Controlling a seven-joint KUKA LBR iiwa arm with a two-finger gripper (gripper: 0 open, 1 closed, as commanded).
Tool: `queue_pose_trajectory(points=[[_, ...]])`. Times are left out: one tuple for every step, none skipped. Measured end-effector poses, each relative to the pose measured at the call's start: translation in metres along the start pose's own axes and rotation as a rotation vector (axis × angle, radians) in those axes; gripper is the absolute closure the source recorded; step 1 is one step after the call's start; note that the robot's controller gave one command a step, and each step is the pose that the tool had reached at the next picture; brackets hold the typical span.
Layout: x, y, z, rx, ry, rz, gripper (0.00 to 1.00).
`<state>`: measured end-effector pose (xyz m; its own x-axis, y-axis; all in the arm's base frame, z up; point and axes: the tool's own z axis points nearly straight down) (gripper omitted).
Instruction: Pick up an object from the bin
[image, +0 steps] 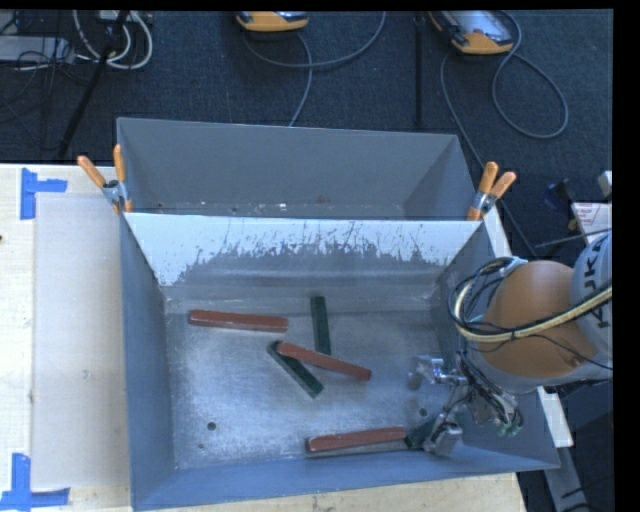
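The jaws sit low in the bin's (230, 400) near right corner, at the right end of a brown bar (357, 440) lying along the near wall; open or closed, I cannot tell. Gripped that near its end, the bar could pivot and slip out.

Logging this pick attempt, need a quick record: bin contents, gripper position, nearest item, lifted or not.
bin: grey metal bin
contents: five flat sticks, three brown, two dark green
back left: back brown stick, lying alone
middle: middle brown stick and slanted green stick, meeting at their left ends
behind them: upright green stick
front: front brown stick, along the near wall
gripper: low in the front right corner
nearest item: front brown stick, right end
lifted: no, all sticks on the floor
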<state>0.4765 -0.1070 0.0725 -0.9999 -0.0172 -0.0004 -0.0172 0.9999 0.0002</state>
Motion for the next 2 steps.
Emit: queue_pose_trajectory(points=[[0.0, 0.001, -0.003, 0.0, 0.001, -0.005, 1.0], [-0.019, -0.029, -0.103, 0.003, -0.009, -0.018, 1.0]])
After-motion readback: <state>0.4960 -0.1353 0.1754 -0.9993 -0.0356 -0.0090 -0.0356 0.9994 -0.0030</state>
